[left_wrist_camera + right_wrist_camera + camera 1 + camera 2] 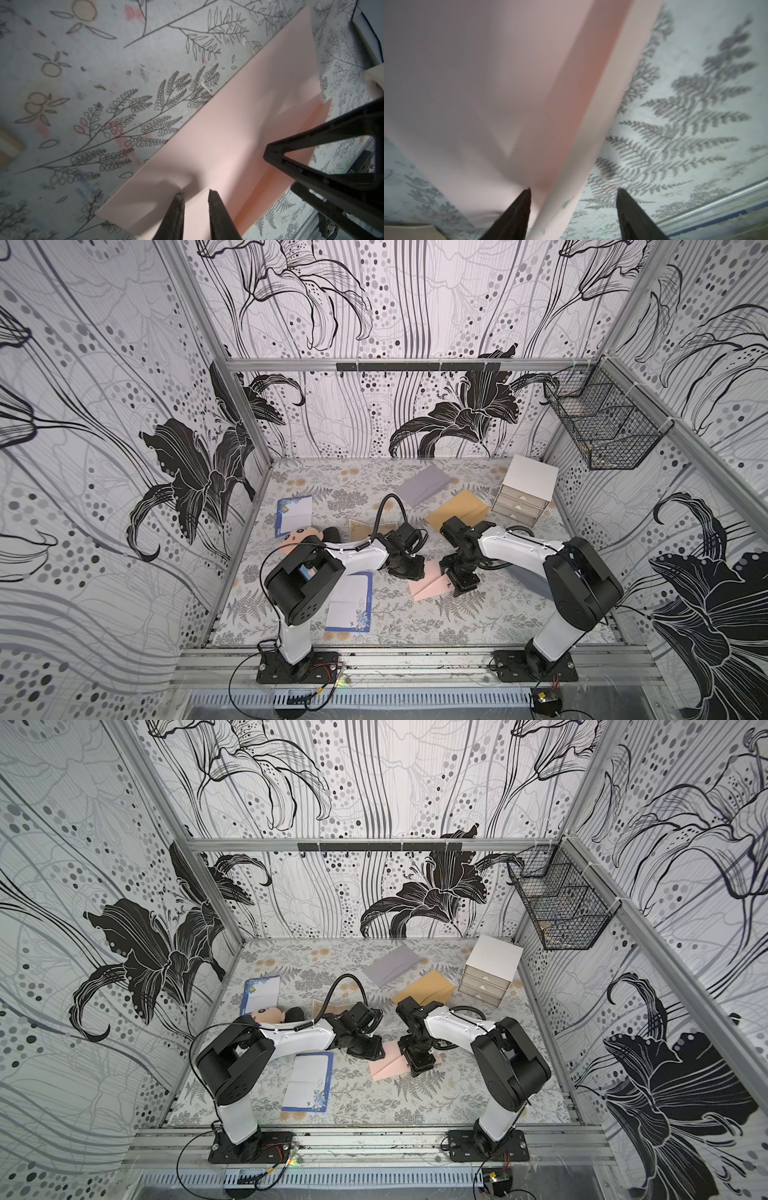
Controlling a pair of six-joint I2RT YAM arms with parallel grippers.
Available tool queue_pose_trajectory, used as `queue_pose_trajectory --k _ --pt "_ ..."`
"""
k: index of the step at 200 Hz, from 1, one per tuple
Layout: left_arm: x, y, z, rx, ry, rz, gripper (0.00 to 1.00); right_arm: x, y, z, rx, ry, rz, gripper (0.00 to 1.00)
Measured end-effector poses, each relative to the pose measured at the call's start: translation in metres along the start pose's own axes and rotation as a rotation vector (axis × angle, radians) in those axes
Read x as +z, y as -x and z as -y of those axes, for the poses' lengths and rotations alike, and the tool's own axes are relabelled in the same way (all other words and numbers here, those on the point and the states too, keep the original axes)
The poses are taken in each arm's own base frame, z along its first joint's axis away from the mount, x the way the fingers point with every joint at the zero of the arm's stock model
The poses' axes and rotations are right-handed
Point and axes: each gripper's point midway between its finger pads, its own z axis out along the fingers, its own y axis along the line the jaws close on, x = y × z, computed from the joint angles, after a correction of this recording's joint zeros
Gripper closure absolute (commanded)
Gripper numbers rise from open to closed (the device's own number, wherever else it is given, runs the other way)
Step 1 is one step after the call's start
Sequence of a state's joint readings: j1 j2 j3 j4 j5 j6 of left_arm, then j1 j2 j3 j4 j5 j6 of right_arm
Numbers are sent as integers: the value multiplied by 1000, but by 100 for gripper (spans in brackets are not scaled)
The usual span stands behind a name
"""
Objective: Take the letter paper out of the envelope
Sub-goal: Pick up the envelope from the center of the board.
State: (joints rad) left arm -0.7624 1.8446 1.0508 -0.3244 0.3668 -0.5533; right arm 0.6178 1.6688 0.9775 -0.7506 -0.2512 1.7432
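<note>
A pink envelope (428,587) (388,1065) lies flat mid-table between both arms, its flap side showing a darker pink inside (301,135). My left gripper (413,571) (195,193) stands over the envelope's face with a narrow gap between its jaws, tips at the paper, nothing pinched. My right gripper (461,585) (574,192) is open wide at the envelope's (488,83) other end. A pale strip with a small green speck (593,145) runs between its jaws. Whether that strip is the letter paper or the flap, I cannot tell.
Blue-bordered sheets (349,601) lie near the left arm and at far left (293,516), beside a plush doll (297,537). A grey envelope (422,485), a tan envelope (457,512) and a white drawer box (523,493) sit at the back. A wire basket (602,427) hangs on the right wall.
</note>
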Motion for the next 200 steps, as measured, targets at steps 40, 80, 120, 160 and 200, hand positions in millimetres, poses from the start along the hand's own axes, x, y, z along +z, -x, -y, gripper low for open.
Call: queue_pose_trajectory --k 40,80,120,160,200 --pt "2 1 2 -4 2 8 75 -10 -1 10 -4 30 -4 50" --pt "3 1 4 -1 4 14 75 -4 2 17 9 24 -5 78" --pt "0 3 5 -3 15 22 59 -2 4 15 -4 21 5 98" --pt "-43 41 32 4 17 113 41 -46 12 9 -63 69 116 100" --pt "-143 127 70 -13 -139 369 35 -154 13 -17 -200 255 295 100"
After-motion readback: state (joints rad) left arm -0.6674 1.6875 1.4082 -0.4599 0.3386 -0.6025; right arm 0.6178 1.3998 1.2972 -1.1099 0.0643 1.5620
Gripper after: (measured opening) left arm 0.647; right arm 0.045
